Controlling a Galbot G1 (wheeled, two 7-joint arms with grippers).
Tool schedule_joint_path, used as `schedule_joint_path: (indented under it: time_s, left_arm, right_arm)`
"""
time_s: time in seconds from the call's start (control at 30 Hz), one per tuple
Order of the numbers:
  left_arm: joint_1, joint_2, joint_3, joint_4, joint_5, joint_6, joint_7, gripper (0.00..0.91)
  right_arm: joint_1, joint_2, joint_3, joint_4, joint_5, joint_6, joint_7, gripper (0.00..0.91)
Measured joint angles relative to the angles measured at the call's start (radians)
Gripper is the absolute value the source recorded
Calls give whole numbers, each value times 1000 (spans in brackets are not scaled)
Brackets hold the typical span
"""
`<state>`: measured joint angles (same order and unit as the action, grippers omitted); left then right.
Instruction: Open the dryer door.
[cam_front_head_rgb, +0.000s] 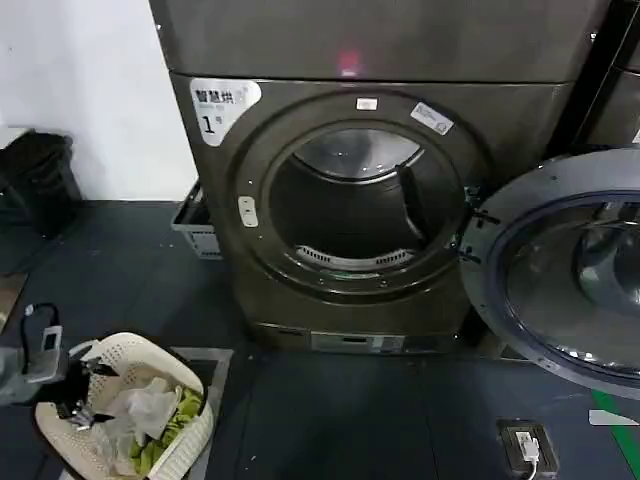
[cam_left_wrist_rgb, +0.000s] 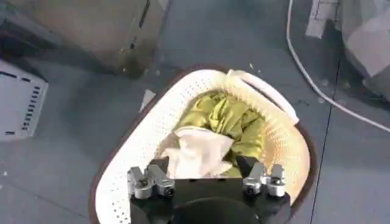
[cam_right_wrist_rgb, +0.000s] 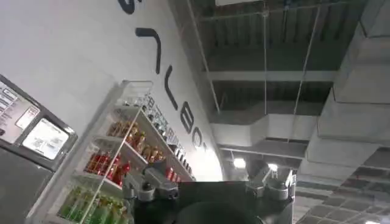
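Observation:
The dark grey dryer (cam_front_head_rgb: 300, 110) with the white "1" label (cam_front_head_rgb: 215, 110) stands ahead. Its drum mouth (cam_front_head_rgb: 355, 200) is uncovered. The dryer door (cam_front_head_rgb: 570, 285) hangs swung out to the right on its hinge, grey inner rim and domed glass facing me. My left gripper (cam_left_wrist_rgb: 204, 167) is open, hovering over the clothes in a white laundry basket (cam_left_wrist_rgb: 277, 143), far to the left of the door. My right gripper (cam_right_wrist_rgb: 207, 179) is open with nothing in it. It points up toward the ceiling, away from the dryer.
The laundry basket (cam_front_head_rgb: 195, 425) with green and white cloth sits on the floor at lower left. A grey crate (cam_front_head_rgb: 195, 225) stands by the dryer's left side, a black bin (cam_front_head_rgb: 40, 180) by the wall. A small device (cam_front_head_rgb: 527, 440) lies on the floor at lower right.

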<state>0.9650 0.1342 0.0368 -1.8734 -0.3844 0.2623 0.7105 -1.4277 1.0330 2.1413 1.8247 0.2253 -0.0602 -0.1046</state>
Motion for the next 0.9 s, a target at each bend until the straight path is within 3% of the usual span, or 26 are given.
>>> schedule_joint_path:
  time_s: [0.9]
  left_arm:
    - [13, -14, -25, 60, 154, -41, 83, 907]
  right_arm:
    - [-23, 11, 40, 27, -3, 5, -11, 907]
